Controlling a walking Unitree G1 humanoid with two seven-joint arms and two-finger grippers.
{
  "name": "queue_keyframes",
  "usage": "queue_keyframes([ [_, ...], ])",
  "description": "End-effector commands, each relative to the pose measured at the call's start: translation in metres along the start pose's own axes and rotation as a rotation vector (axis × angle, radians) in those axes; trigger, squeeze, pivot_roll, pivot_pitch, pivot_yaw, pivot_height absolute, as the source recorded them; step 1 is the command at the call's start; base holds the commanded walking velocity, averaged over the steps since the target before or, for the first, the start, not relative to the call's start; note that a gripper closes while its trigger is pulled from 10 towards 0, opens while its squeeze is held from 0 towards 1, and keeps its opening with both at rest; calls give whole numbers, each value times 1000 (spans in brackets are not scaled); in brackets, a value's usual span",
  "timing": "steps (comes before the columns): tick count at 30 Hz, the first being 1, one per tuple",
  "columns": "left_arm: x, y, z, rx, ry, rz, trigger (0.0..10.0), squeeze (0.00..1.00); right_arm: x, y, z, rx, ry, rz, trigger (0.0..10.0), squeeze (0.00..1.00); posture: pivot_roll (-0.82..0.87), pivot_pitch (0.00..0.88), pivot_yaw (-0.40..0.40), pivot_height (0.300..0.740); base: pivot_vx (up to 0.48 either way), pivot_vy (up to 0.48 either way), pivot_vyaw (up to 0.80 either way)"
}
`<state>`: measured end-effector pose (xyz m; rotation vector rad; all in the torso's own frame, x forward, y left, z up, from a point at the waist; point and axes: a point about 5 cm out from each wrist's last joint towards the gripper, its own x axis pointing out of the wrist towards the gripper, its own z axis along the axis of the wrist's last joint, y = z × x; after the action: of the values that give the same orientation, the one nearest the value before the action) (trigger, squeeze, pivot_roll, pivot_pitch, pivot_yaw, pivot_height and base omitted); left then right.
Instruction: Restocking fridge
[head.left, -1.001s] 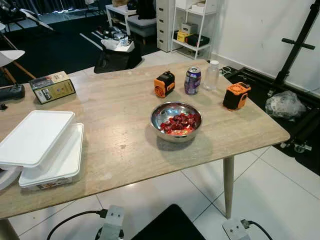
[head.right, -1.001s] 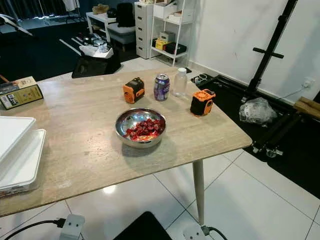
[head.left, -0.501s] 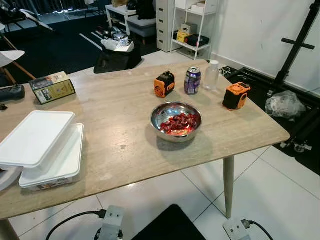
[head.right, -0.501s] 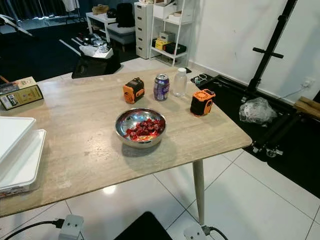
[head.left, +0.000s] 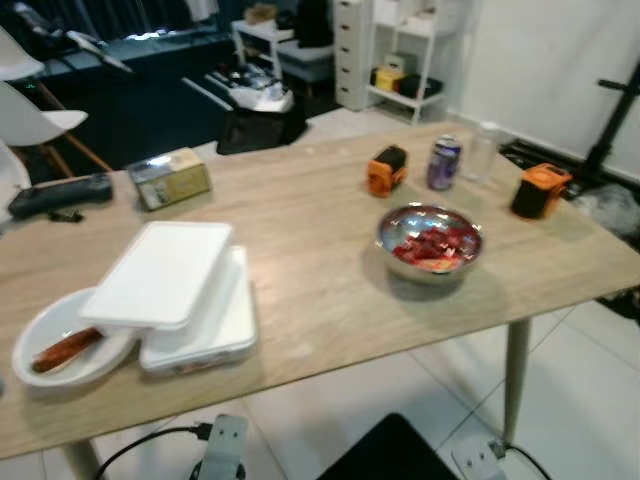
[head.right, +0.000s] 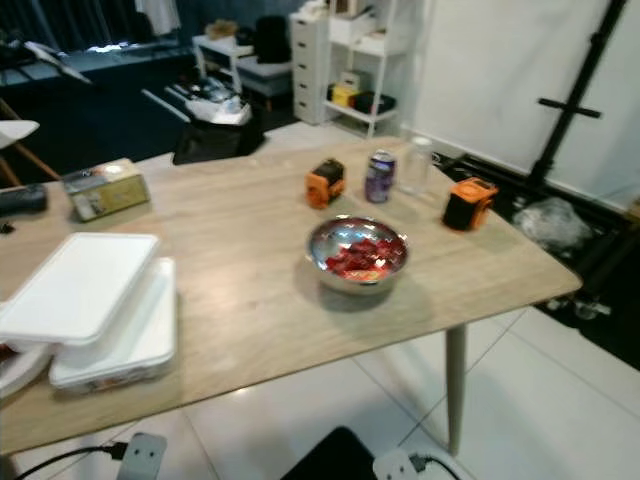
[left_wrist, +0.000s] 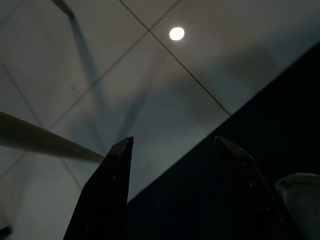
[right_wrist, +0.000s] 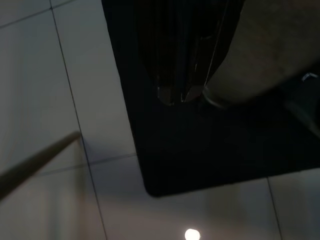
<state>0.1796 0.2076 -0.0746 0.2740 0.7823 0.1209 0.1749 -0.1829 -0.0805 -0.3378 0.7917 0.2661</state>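
Observation:
On the wooden table (head.left: 300, 215) stands a steel bowl (head.left: 430, 240) of red food pieces. Behind it are a purple drink can (head.left: 443, 164) and a clear bottle (head.left: 484, 152). Towards the table's left front lie two stacked white lidded containers (head.left: 190, 300), and beside them a white plate (head.left: 62, 350) holds a sausage. My left gripper (left_wrist: 174, 141) hangs over the tiled floor, open, with nothing between its fingers. In the right wrist view, a dark floor mat (right_wrist: 210, 135) lies over pale tiles.
Two orange devices (head.left: 385, 170) (head.left: 538, 190) flank the can and bottle. A box (head.left: 172, 178) and a black remote (head.left: 58, 195) lie at the table's far left. White chairs (head.left: 30, 115), shelving (head.right: 350, 60) and a black stand (head.right: 575, 100) surround the table. Parts of my arms show above the floor.
The camera has swung left and the picture is blurred; the table's left end, the plate with the sausage and the remote have come into view. Nothing on the table has moved.

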Motion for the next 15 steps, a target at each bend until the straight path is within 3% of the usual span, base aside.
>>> queue_keyframes([
  [1, 0, 0, -2, -3, 15, 1, 10000, 0, -2, -2, -4, -2, 16, -6, 10000, 0, -34, 58, -19, 740, 0, 0, 0],
  [15, 0, -1, 0, 19, 5, -10, 10000, 0, -2, -1, -4, 3, 14, -4, 10000, 0, -37, 60, -14, 740, 0, 0, 0],
])
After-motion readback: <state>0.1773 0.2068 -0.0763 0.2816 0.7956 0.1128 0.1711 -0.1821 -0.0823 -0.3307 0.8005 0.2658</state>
